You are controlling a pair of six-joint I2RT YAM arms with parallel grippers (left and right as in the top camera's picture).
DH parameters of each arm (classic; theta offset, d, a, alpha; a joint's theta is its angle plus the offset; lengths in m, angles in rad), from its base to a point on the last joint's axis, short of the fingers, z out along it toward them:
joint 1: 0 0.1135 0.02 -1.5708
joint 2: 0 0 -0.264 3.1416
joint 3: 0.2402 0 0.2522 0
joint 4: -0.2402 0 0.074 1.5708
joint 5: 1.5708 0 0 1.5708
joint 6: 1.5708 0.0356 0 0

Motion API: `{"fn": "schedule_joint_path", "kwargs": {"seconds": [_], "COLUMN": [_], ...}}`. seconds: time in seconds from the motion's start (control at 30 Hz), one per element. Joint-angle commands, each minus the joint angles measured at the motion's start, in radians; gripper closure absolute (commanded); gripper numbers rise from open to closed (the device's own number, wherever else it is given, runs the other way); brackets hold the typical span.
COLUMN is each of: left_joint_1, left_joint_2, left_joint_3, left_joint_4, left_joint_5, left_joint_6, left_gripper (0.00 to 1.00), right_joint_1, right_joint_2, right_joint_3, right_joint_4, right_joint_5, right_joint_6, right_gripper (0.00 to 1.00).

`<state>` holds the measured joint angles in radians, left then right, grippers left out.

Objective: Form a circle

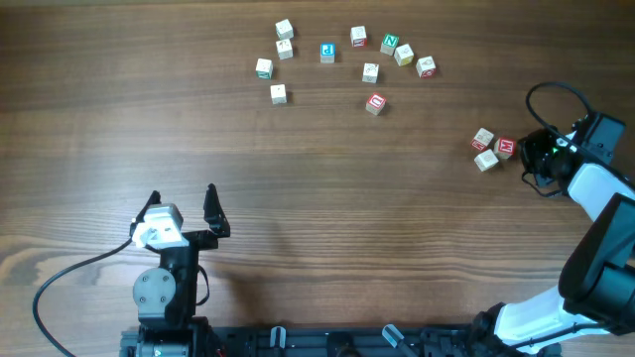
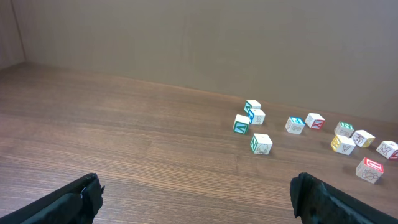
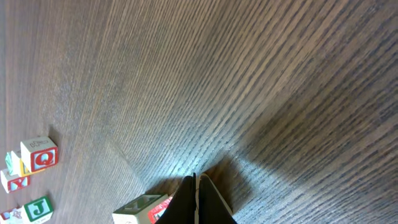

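Closed on nothing at the right pincer [image 3: 196, 198], tips pressed together just beside a red-edged block [image 3: 144, 210]. Spread wide and empty at the left pincer [image 1: 182, 213]. Further out on the counter [image 1: 298, 198]: three stray blocks [image 1: 485, 160] near the right pincer, well apart from the unfinished ring [image 1: 327, 53]. Probably light, rigid, smooth-faced wood; best pinched across two flat opposite faces, never corners, to avoid twisting out.

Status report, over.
Left gripper open, empty. Right gripper shut, beside three stray letter blocks. Main blocks loosely arced, no circle yet. Nothing in the way.
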<state>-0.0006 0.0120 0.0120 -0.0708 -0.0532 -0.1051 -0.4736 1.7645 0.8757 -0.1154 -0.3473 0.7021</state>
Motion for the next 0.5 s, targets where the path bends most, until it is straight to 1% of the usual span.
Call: {"fn": "schedule_joint_path", "kwargs": {"seconds": [0.0, 0.47], "left_joint_1": [0.006, 0.006], "left_joint_2": [-0.009, -0.009], "left_joint_3": [-0.006, -0.006], "left_joint_4": [0.001, 0.001], "left_joint_5": [0.011, 0.012], "left_joint_6": [0.023, 0.023], "left_gripper": [0.0, 0.0], "right_joint_1": [0.006, 0.006], "right_joint_2": [0.02, 0.02], "right_joint_3": [0.013, 0.013], "right_joint_4": [-0.001, 0.0], "right_joint_5": [-0.004, -0.033], "right_joint_6": [-0.022, -0.023], "right_gripper": [0.96, 0.96]}}
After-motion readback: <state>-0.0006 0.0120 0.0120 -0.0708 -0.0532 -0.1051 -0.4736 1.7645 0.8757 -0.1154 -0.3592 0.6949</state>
